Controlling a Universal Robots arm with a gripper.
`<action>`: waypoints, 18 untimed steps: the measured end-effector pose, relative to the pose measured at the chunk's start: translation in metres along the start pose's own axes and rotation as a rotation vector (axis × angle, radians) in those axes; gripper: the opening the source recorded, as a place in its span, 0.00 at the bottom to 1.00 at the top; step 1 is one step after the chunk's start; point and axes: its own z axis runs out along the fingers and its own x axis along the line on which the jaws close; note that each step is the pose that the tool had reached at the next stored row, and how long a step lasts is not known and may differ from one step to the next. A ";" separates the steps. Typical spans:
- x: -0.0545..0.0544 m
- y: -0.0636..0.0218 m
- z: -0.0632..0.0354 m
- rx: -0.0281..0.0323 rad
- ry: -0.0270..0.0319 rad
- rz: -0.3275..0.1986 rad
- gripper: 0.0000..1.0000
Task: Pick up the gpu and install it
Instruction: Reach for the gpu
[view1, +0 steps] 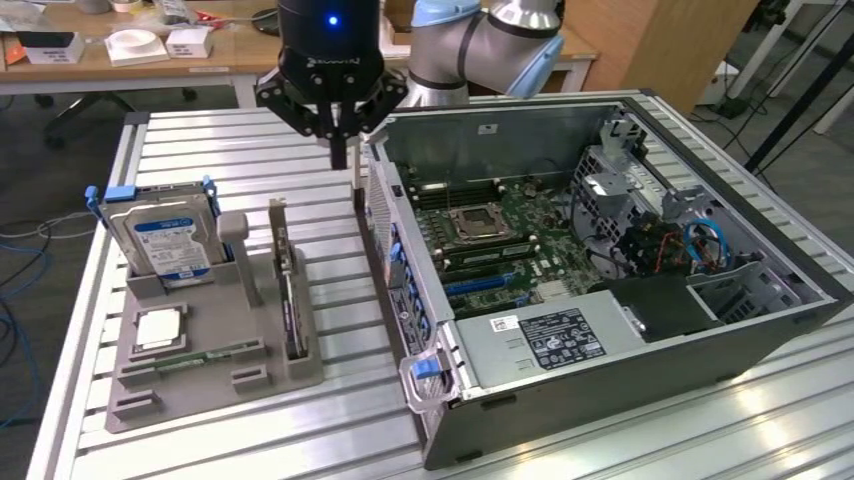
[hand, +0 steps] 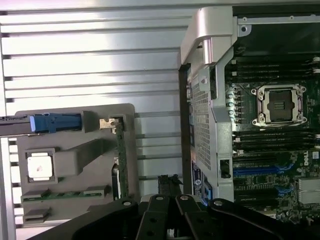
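The gpu (view1: 288, 290) stands on edge in a slot of the grey holder (view1: 260, 375), a thin green card seen as a dark slab with a silver bracket at its far end. In the wrist view the gpu (hand: 121, 160) is a narrow green strip along the holder's edge. My gripper (view1: 339, 158) hangs above the slatted table, beyond the gpu and beside the back corner of the computer case. Its fingers are shut with nothing between them. The gripper (hand: 169, 182) also shows as black linkages in the wrist view.
The open computer case (view1: 441, 420) lies on its side to the exterior view's right, with the motherboard (view1: 501, 245) and blue slots (view1: 483, 280) exposed. The holder also carries a hard drive (view1: 167, 240), a processor (view1: 158, 328) and a memory stick (view1: 200, 356).
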 end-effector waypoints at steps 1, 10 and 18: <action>0.001 -0.0006 0.0000 0.0000 0.0000 0.000 0.11; 0.013 -0.0055 0.0001 -0.0001 0.0000 0.000 0.11; 0.023 -0.0082 0.0004 0.0000 0.0000 0.000 0.11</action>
